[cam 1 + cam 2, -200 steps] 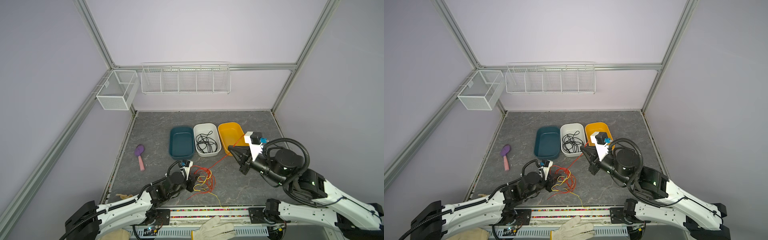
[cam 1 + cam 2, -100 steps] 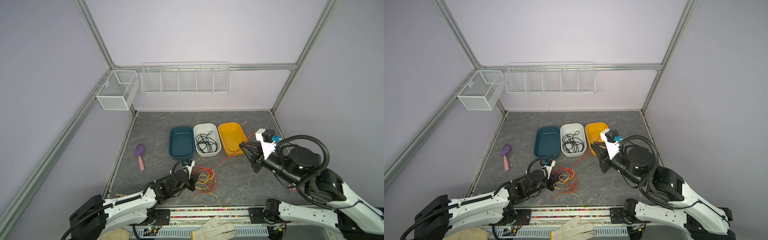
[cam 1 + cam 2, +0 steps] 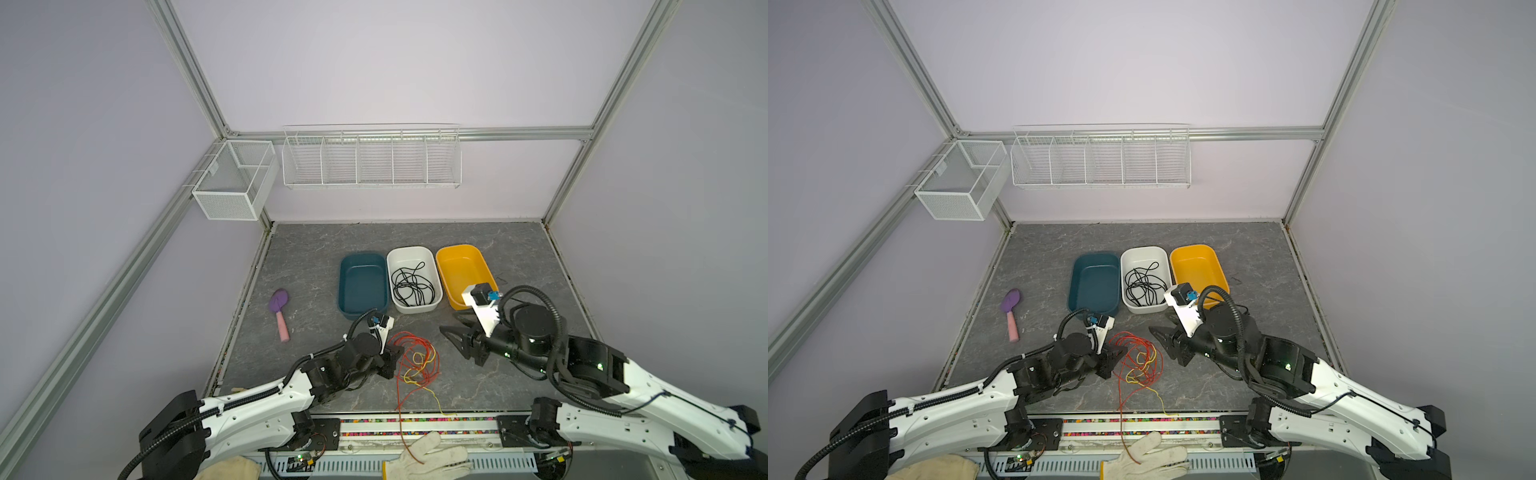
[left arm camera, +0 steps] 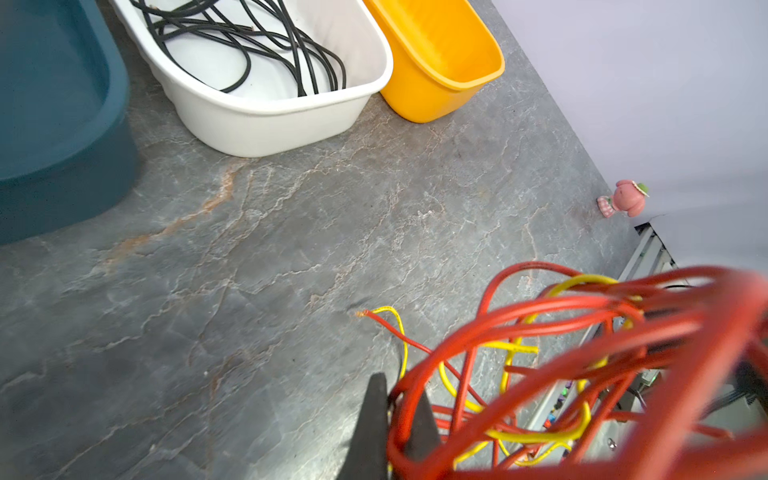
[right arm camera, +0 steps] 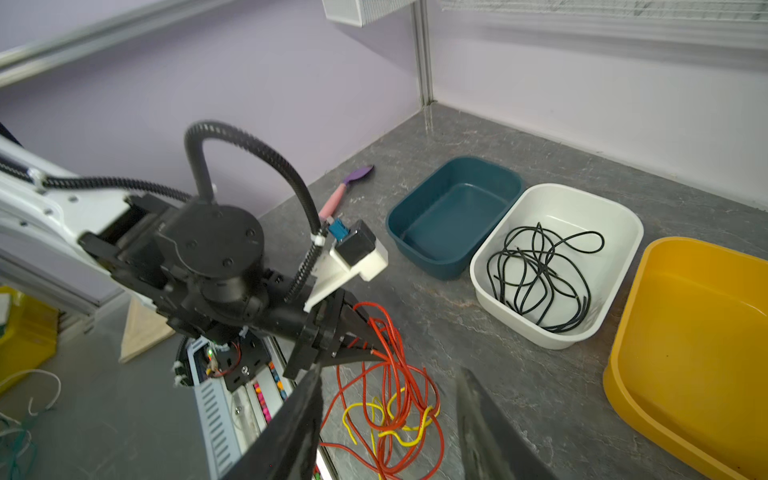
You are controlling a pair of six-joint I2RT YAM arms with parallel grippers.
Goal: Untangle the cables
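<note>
red cable [image 4: 706,286] and yellow cable [image 4: 536,437] tangled on bench [image 4: 249,291]: left fingers [image 4: 372,424] clenched on red cable, anchor; right fingers [image 5: 291,432] released, empty: best pinch one yellow loop, draw off slowly.

The table [image 3: 307,257] lies bare behind and on both sides of the row of 3 bins [image 3: 409,249], save a brush [image 3: 279,311] near its left edge and a small pink toy near its right edge. Nearer, the cables [image 3: 415,363] fill the whole gap between left gripper [image 3: 395,358] and right gripper [image 3: 451,338].
</note>
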